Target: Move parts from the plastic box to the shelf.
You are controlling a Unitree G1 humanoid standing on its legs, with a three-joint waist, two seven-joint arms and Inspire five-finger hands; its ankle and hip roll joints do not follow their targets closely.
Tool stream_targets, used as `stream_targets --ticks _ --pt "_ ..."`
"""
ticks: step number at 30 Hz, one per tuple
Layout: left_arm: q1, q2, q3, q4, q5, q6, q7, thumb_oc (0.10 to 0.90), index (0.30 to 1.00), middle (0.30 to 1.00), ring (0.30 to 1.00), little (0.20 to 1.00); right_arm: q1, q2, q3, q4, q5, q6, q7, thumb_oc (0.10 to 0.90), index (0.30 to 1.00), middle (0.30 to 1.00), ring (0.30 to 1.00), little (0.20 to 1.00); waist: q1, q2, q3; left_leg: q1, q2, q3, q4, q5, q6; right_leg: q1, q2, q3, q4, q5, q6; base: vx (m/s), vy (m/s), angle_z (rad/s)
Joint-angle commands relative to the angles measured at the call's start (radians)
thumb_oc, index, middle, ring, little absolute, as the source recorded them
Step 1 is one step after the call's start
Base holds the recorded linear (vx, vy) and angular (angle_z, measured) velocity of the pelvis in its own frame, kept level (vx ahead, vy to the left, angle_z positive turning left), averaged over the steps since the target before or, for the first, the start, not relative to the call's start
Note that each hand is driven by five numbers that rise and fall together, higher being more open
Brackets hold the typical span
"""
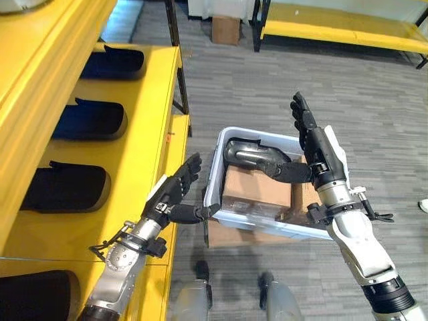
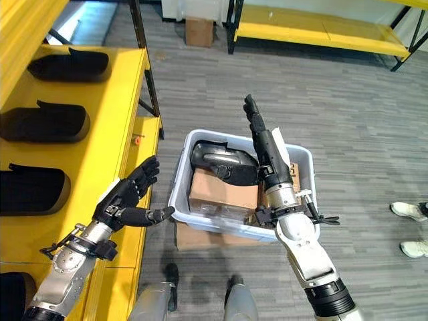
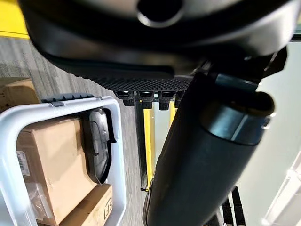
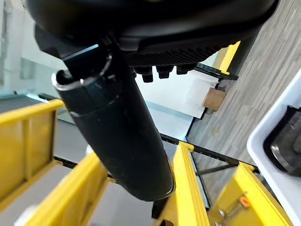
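A: What is nearest?

B: The left hand (image 1: 175,190), fingers straight and relaxed, holding nothing. It hovers in the gap between the front edge of the yellow shelf (image 1: 150,120) and the left wall of the plastic box (image 1: 215,175); its thumb tip reaches close to the box's near left corner, though I cannot tell if it touches.

A: And the other hand?

B: The right hand (image 2: 266,148) stands upright over the right half of the box, fingers extended and apart from everything, thumb pointing inward over the contents. It grasps nothing.

A: Where are the parts?

B: One dark moulded part (image 2: 217,160) lies inside the box at its far left corner, against the far wall. In front of it a cardboard carton (image 2: 224,189) takes up the middle of the box, and a second carton (image 3: 91,207) sits beside it. The box itself rests on a cardboard box (image 2: 194,238) on the floor.

A: And on the shelf?

B: Dark parts (image 1: 90,120) lie in a row along the shelf deck, near the left, well apart from one another, leaving bare yellow strip along the front edge.

A: What lies beyond?

B: Open grey carpet (image 1: 267,80) past the box's far rim, then a small carton (image 1: 225,29) and a second yellow rack (image 1: 341,27) at the far side. A person's white shoes (image 2: 409,211) stand at the right, well apart from the box.
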Motion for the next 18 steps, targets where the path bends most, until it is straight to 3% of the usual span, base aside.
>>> stream_targets --ticks 1,3,5,12,18 --pt "-0.012 0.012 0.012 -0.160 -0.046 -0.096 0.011 0.900 1.000 1.000 1.000 1.000 -0.105 -0.001 -0.069 -0.030 0.030 -0.076 0.014 0.900 1.000 1.000 1.000 1.000 -0.001 -0.028 -0.062 0.144 0.022 -0.026 -0.128 -0.100 -0.026 0.067 0.004 0.021 -0.079 0.133 0.034 0.14 -0.261 0.72" --pt "-0.010 0.012 0.010 -0.164 -0.054 -0.095 0.016 0.900 1.000 1.000 1.000 1.000 -0.104 -0.006 -0.065 -0.032 0.025 -0.077 0.022 0.900 1.000 1.000 1.000 1.000 0.000 -0.030 -0.064 0.144 0.030 -0.022 -0.136 -0.093 -0.035 0.077 0.006 0.008 -0.080 0.124 0.036 0.10 -0.221 0.72" --pt "-0.009 -0.001 0.024 -0.163 -0.067 -0.083 0.010 0.900 1.000 1.000 1.000 1.000 -0.090 -0.038 -0.049 -0.054 -0.004 -0.046 0.049 0.900 1.000 1.000 1.000 1.000 0.001 -0.027 -0.060 0.142 0.065 -0.011 -0.144 -0.067 -0.065 0.093 0.017 -0.023 -0.054 0.064 0.031 0.14 -0.242 0.37" --pt "0.038 -0.016 0.034 -0.175 -0.088 -0.034 -0.028 0.900 1.000 1.000 1.000 1.000 -0.092 -0.115 -0.052 -0.058 -0.069 -0.046 0.063 0.900 1.000 1.000 1.000 1.000 -0.002 -0.009 -0.057 0.163 0.089 -0.006 -0.140 -0.048 -0.083 0.124 0.023 -0.052 -0.021 0.010 0.004 0.15 -0.078 -0.04" --pt "0.029 0.014 0.011 -0.166 -0.096 -0.026 -0.034 0.900 1.000 1.000 1.000 1.000 -0.256 -0.159 -0.011 0.020 -0.183 -0.004 0.013 0.900 1.000 1.000 1.000 1.000 0.014 0.001 -0.029 0.141 0.099 -0.016 -0.110 -0.049 -0.091 0.106 0.029 -0.054 0.017 -0.015 -0.007 0.07 -0.061 0.00"
